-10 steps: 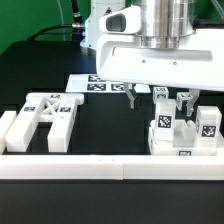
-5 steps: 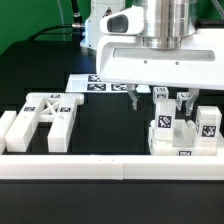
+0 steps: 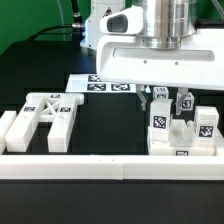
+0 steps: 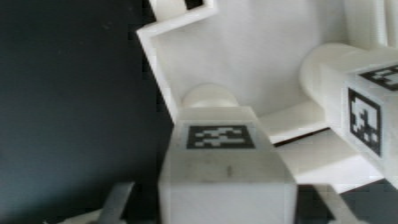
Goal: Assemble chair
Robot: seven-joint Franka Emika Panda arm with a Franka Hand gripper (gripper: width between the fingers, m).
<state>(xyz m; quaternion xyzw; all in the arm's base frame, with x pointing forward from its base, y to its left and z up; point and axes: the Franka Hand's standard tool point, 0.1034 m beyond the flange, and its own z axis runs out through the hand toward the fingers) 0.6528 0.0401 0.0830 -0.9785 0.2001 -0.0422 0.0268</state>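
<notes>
Where the chair's loose white parts are gathered, an upright pegged leg (image 3: 158, 122) with a black-and-white tag on its face is seen clenched in the tool (image 3: 158, 100), whose fingers lie against its upper end. In the wrist view the same leg (image 4: 221, 160) is shown filling the space under the tool, with its flat, square top and tag turned to the camera. This leg is placed in front of the marker board (image 3: 100, 84), nearer the camera and toward the exterior view's right of it. Just beside it, further toward the exterior view's right of the marker board, a second tagged leg (image 3: 207, 124) is stood upright. A low white block (image 3: 185, 150) bearing its own tag is seen at their foot. A stepped flat panel (image 4: 196, 50) is shown behind the grasped leg in the wrist view. The X-braced frame (image 3: 45, 110) is laid flat on the black desk (image 3: 110, 125), in front of the marker board and toward the exterior view's left of it, well apart from the legs. The long border rail (image 3: 110, 165) is set across the near side, farthest from the marker board.
</notes>
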